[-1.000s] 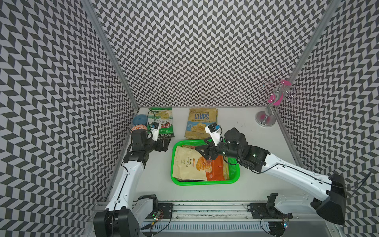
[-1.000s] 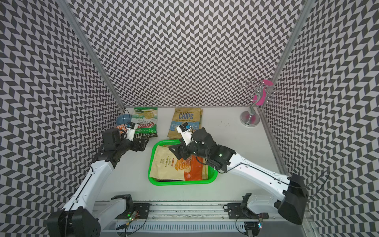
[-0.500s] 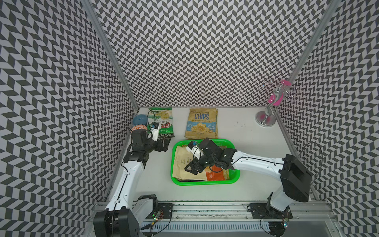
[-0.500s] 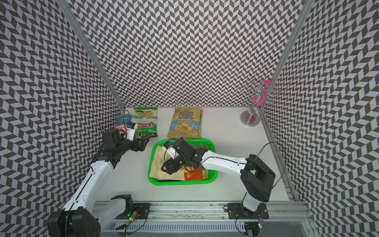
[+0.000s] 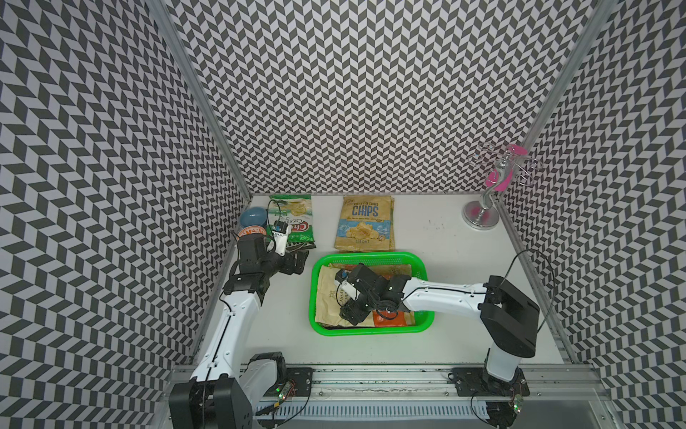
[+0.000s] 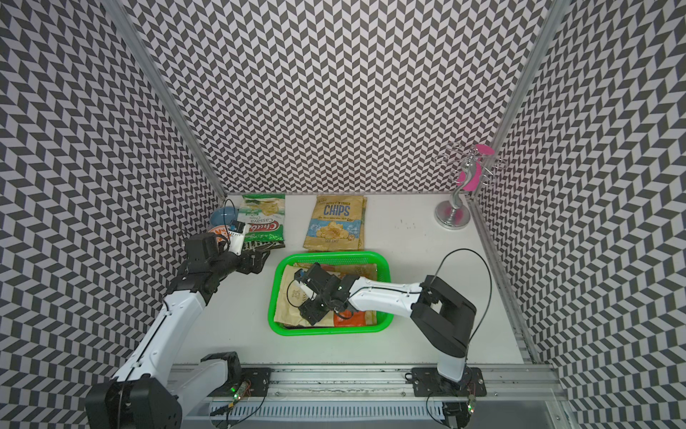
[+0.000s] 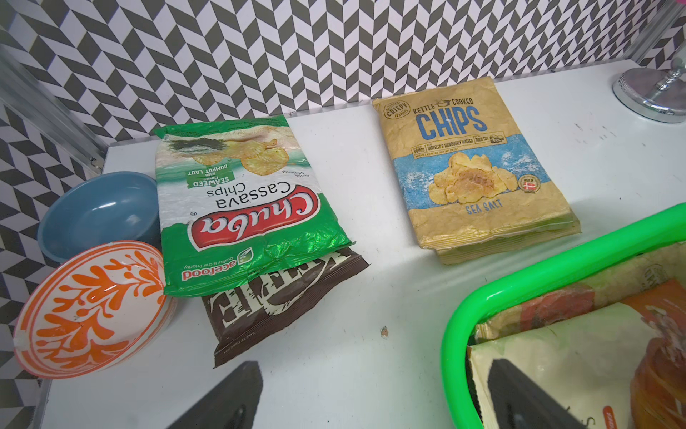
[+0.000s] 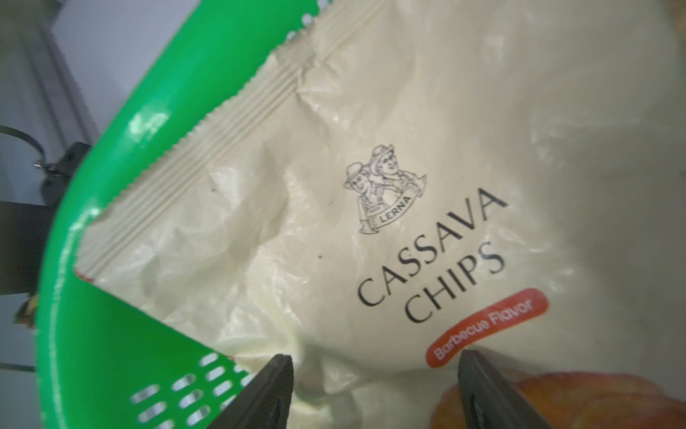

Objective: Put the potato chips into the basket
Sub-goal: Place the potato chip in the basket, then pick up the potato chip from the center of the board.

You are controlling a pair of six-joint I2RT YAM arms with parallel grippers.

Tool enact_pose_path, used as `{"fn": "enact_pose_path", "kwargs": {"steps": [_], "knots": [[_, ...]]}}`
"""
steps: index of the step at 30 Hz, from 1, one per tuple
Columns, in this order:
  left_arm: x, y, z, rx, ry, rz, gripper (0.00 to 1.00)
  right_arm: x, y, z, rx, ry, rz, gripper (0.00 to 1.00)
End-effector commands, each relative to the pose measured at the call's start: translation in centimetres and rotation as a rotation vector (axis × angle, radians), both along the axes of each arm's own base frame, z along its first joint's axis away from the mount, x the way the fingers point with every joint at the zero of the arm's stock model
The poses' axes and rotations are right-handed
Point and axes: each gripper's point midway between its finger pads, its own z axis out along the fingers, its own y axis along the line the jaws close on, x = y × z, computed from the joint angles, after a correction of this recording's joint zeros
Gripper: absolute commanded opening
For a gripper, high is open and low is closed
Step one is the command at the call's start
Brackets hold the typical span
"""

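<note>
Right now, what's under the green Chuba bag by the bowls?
A brown Kettle bag lies under the Chuba bag, one end sticking out onto the table. Its rest is covered; whether anything else lies beneath cannot be seen.

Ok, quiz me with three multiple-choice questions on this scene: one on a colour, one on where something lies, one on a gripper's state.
1. What colour is the basket?
A blue; B green; C orange.

2. Where does the Chuba bag lie?
A in the basket; B on the brown bag; C held in mid-air.

3. How is the right gripper?
A open over the Lerna bag; B shut on the Chuba bag; C shut, outside the basket.

Answers:
1 B: its rim and mesh walls are bright green in every view.
2 B: the left wrist view shows it overlapping the brown bag.
3 A: the right wrist view shows its jaws apart above that bag, inside the basket.
</note>
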Motion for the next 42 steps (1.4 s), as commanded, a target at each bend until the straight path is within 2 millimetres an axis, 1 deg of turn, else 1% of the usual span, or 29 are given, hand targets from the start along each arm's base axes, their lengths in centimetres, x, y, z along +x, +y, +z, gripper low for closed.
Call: {"fn": "enact_pose_path", "kwargs": {"steps": [1,5,8,9,11,13,16,17,18,19,20,22,24,26,29,32,35,39,42], "knots": [[0.1,0.1,0.8,0.000,-0.031,0.007,0.99,1.4,-4.9,-2.2,-0.221,-0.096,-0.070,0.74],[0.1,0.1,0.8,-0.001,-0.030,0.006,0.99,2.4,-6.3,-1.8,-0.288,-0.162,-0.096,0.74],[0.1,0.1,0.8,-0.001,-0.031,0.006,0.99,2.9,-6.5,-0.5,-0.276,-0.193,-0.103,0.74],[0.1,0.1,0.8,-0.001,-0.031,0.006,0.99,3.0,-6.3,0.3,-0.258,-0.204,-0.102,0.74],[0.2,0.1,0.8,-0.001,-0.030,0.007,0.99,3.1,-5.5,2.1,-0.198,-0.212,-0.089,0.74],[0.2,0.2,0.7,-0.001,-0.028,0.008,0.99,3.3,-4.4,4.7,-0.108,-0.219,-0.081,0.74],[0.2,0.2,0.7,0.001,-0.026,0.010,0.99,4.4,-3.2,9.6,0.087,-0.207,-0.089,0.73],[0.2,0.2,0.7,0.001,-0.025,0.011,0.99,4.9,-3.1,10.8,0.145,-0.195,-0.098,0.73],[0.2,0.2,0.7,0.001,-0.026,0.012,0.99,6.0,-3.3,12.2,0.206,-0.181,-0.121,0.73],[0.2,0.3,0.7,0.002,-0.029,0.013,0.99,6.9,-3.6,13.0,0.249,-0.165,-0.140,0.72],[0.2,0.3,0.7,0.003,-0.027,0.014,0.99,8.2,-4.2,14.0,0.294,-0.158,-0.172,0.72],[0.2,0.3,0.6,0.003,-0.024,0.017,0.99,10.9,-5.3,15.3,0.353,-0.170,-0.236,0.72],[0.2,0.3,0.6,0.002,-0.025,0.017,0.99,13.7,-6.4,16.0,0.401,-0.187,-0.306,0.73],[0.2,0.3,0.6,0.002,-0.026,0.015,0.99,16.0,-7.3,16.2,0.432,-0.182,-0.351,0.73],[0.2,0.3,0.6,0.002,-0.025,0.015,0.99,19.8,-8.6,15.3,0.449,-0.156,-0.413,0.73],[0.2,0.3,0.6,0.004,-0.026,0.016,0.99,23.2,-9.5,14.2,0.459,-0.126,-0.442,0.73],[0.2,0.4,0.5,0.005,-0.023,0.018,0.99,26.4,-10.3,12.2,0.446,-0.095,-0.475,0.73],[0.2,0.4,0.5,0.006,-0.021,0.020,0.99,30.6,-12.0,8.7,0.397,-0.048,-0.539,0.72],[0.3,0.4,0.4,0.007,-0.021,0.021,0.99,32.9,-12.8,6.4,0.372,-0.024,-0.563,0.72]]}}
